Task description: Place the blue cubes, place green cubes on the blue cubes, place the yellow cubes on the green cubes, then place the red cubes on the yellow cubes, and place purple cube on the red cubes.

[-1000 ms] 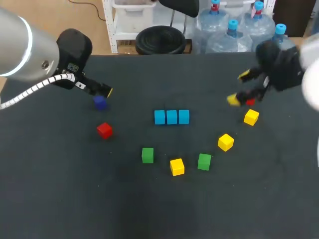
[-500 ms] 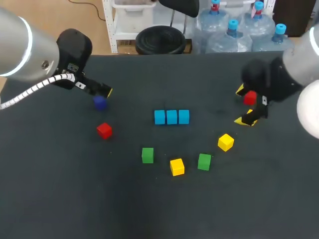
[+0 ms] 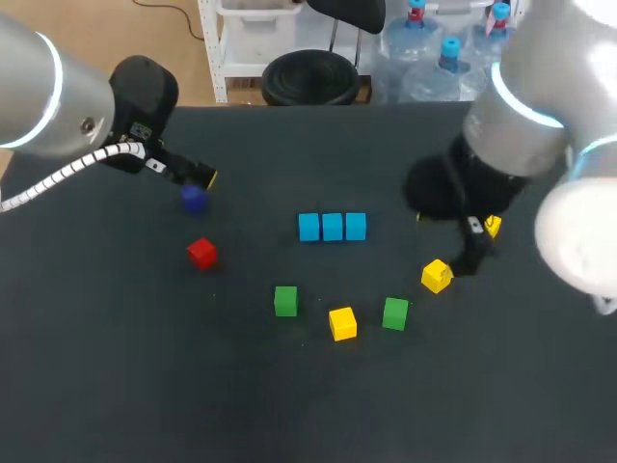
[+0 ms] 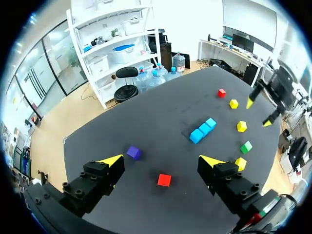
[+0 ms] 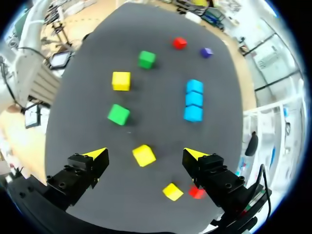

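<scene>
Three blue cubes (image 3: 333, 227) sit in a row at mid-table. In front of them lie two green cubes (image 3: 285, 300) (image 3: 394, 313) and a yellow cube (image 3: 342, 323). My right gripper (image 5: 145, 155) hangs open high above another yellow cube (image 5: 144, 155), which shows between its fingertips. Behind it are a third yellow cube (image 5: 172, 191) and a red cube (image 5: 196, 192). My right arm (image 3: 521, 125) hides that red cube in the head view. My left gripper (image 4: 161, 160) is open at the far left, above the purple cube (image 3: 194, 199). A second red cube (image 3: 201, 253) lies nearer.
The cubes form a loose arc on the dark table (image 3: 145, 386). Wide bare surface lies toward the front edge and at the left. My right arm's wrist (image 3: 443, 188) hovers just right of the blue row.
My right arm has swung in from the right edge toward the middle and now covers the right red cube in the head view. The left arm has not moved.
</scene>
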`<state>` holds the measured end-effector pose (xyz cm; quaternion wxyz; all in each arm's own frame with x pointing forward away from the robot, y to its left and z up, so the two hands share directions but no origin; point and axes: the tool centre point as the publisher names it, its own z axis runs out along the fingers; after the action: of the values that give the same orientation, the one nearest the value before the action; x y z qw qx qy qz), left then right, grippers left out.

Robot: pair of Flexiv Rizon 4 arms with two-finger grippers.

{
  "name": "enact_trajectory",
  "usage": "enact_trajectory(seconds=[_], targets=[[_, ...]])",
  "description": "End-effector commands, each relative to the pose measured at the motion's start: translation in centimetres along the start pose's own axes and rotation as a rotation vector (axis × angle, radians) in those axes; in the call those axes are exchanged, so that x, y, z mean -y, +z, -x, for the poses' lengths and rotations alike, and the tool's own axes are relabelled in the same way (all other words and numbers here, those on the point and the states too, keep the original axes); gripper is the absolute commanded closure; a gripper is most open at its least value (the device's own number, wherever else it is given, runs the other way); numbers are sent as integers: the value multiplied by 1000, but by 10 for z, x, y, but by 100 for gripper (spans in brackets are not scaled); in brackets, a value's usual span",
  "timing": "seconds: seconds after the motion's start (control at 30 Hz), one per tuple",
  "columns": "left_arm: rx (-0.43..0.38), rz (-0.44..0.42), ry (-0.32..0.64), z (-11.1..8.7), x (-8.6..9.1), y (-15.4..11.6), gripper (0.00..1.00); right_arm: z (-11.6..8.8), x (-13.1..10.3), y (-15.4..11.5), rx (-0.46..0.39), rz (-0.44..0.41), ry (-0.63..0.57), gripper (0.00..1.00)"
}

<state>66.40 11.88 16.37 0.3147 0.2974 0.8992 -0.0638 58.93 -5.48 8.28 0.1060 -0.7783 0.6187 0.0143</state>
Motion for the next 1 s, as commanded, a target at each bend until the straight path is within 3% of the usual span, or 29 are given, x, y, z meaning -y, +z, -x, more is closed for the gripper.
enact_trajectory(seconds=[0.03, 0.47, 0.67, 1.0], targets=[[2, -3, 0, 0, -1, 0, 0, 10, 2, -5, 10, 121, 21, 0], [2, -3, 0, 0, -1, 0, 0, 27, -10, 16, 63, 194, 247, 0], [2, -3, 0, 0, -1, 0, 0, 41, -19, 28, 78, 204, 273, 0], [2, -3, 0, 0, -1, 0, 0, 51, -34, 45, 26, 241, 325, 0]])
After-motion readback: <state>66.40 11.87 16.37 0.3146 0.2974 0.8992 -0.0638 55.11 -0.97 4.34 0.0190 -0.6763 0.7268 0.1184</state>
